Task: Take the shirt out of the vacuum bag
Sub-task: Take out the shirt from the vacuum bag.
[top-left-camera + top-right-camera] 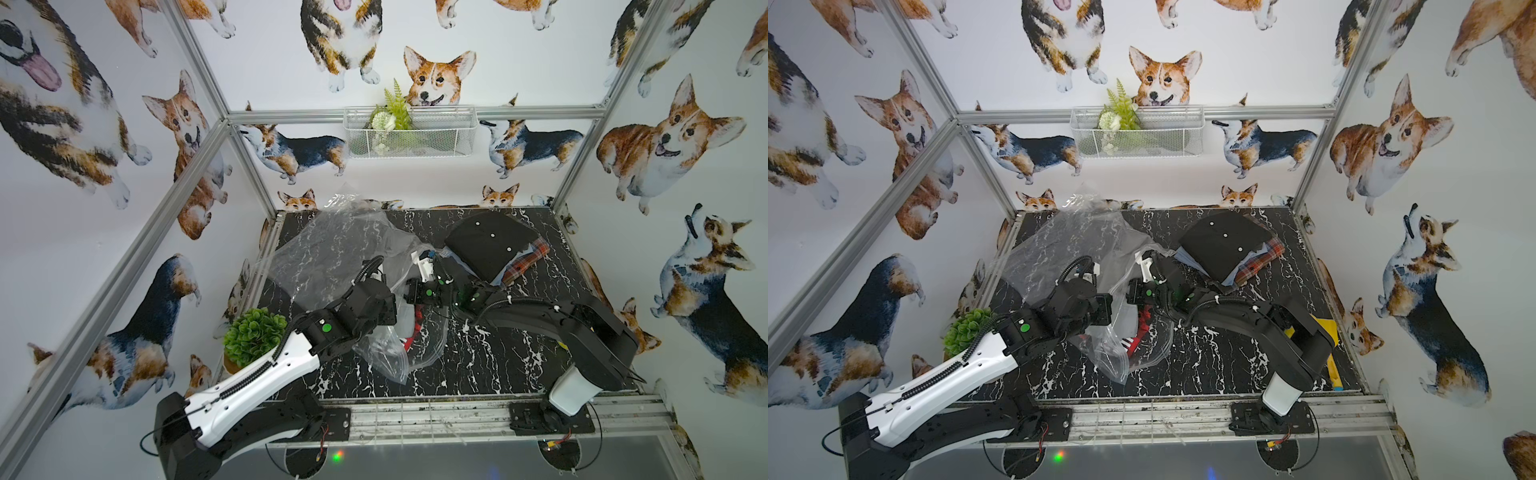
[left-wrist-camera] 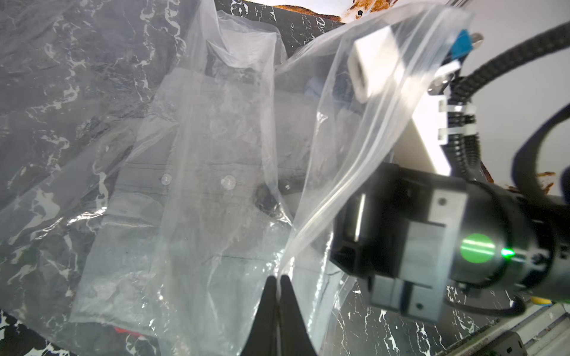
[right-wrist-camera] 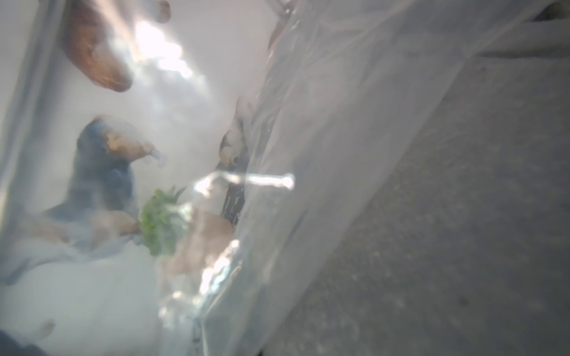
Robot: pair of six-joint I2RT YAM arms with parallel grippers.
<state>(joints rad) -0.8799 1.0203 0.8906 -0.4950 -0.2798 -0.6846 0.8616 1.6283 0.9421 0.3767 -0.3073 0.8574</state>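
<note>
Plastic of the vacuum bag [image 2: 216, 92] is clamped between the tight-closed tips of the left pincer [image 2: 279, 285]. The strip caught looks like the zip-seal edge, and it runs taut up and away from the tips. The bag mouth is judged to be lifted and pinned this way so the other arm can get inside.

Inside the bag the grey, buttoned shirt [image 2: 197, 185] is laid flat, just ahead of the left pincer's tips, under several layers of film. It is not out yet.

The right pincer [image 1: 409, 296] is set close beside the left pincer, at the raised bag edge, and is read as clenched. Its tips are hidden by plastic in both top views. The right wrist view is fogged by film, with grey cloth close by. Whether shirt or only bag is pinched cannot be told.

In both top views the bag is spread on the table [image 1: 478, 361] beyond the left pincer. A stack of folded clothes [image 1: 494, 245], black on top, is behind the right pincer, clear of the bag, and is likely the drop spot. A potted plant [image 1: 254, 336] beside the left arm is not involved.

A pull away from the left pincer would be called for next, with the edge held as an anchor. If only film is caught, the whole bag may be dragged.
</note>
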